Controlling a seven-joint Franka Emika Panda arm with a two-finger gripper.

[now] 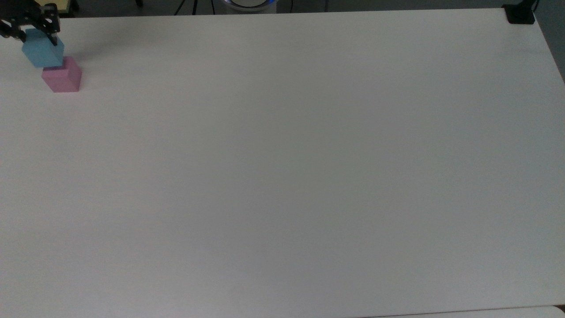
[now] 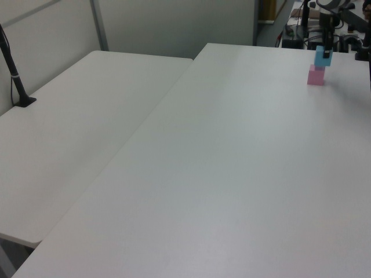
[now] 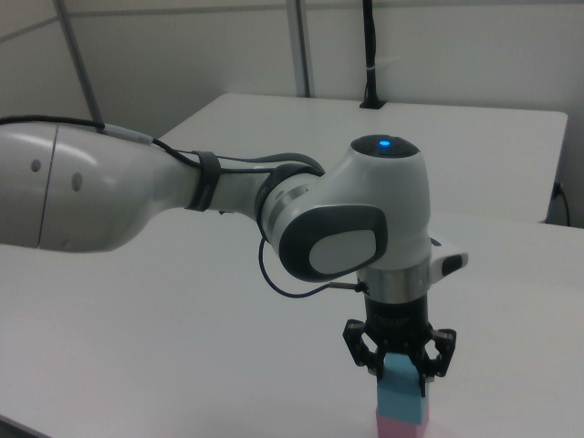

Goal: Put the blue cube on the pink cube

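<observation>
The pink cube (image 1: 62,78) sits on the white table near the top view's far left corner. The blue cube (image 1: 42,52) is held between my gripper's (image 1: 39,39) black fingers, which are shut on it. In the top view it overlaps the pink cube's upper left corner. In the right view the blue cube (image 3: 401,398) is directly over the pink cube (image 3: 398,427), touching or nearly touching its top, with my gripper (image 3: 400,370) coming straight down from above. In the left view the blue cube (image 2: 322,56) sits just above the pink cube (image 2: 315,75), shifted slightly right.
The wide white table (image 1: 282,168) stretches across the top view. A black clamp base (image 1: 520,15) sits at its far right corner. A second white table (image 2: 69,127) stands beside it in the left view, with a black pole (image 2: 14,75) mounted on it.
</observation>
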